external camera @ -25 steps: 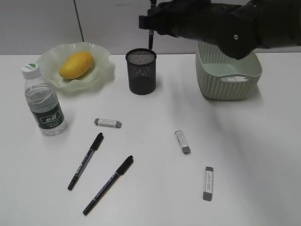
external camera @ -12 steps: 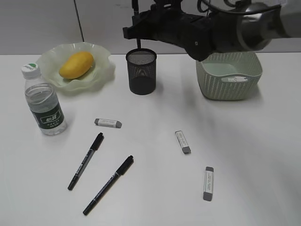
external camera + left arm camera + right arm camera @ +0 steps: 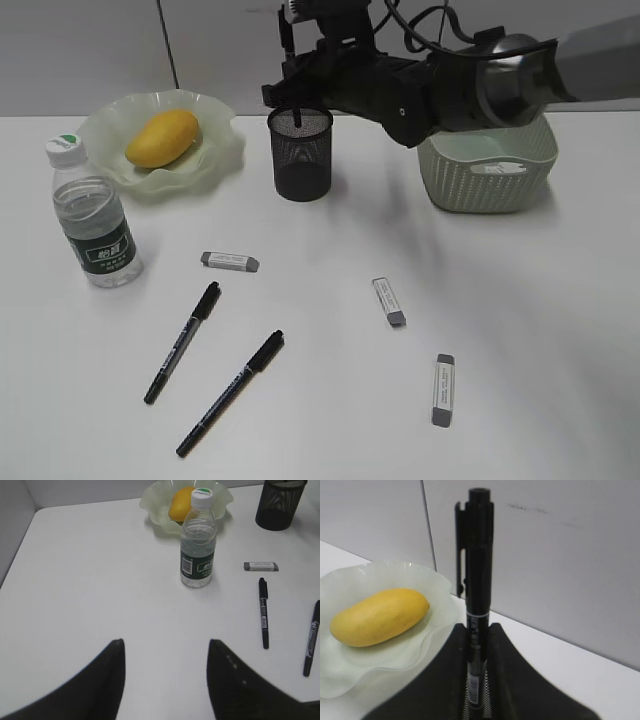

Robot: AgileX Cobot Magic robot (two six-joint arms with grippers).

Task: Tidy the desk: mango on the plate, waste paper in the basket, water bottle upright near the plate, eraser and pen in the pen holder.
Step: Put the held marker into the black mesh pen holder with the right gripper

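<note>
Right gripper (image 3: 479, 645): clenched on a black pen (image 3: 477, 580), held upright, lower end inside the mouth of the pen holder (image 3: 300, 152).
Left gripper (image 3: 165, 675): jaws apart, nothing between them, above bare desk (image 3: 90, 580).
Mango (image 3: 162, 137): lying on the plate (image 3: 215, 150).
Water bottle (image 3: 95, 215): upright, near the plate.
Desk items: two pens (image 3: 183, 341) (image 3: 231, 392), three erasers (image 3: 229, 261) (image 3: 389, 301) (image 3: 442, 388), all lying flat.
Basket (image 3: 487, 170): right of the pen holder.

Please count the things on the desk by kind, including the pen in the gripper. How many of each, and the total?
Pens: 3
Erasers: 3
Water bottle: 1
Mango: 1
Plate: 1
Pen holder: 1
Basket: 1
Total: 11
</note>
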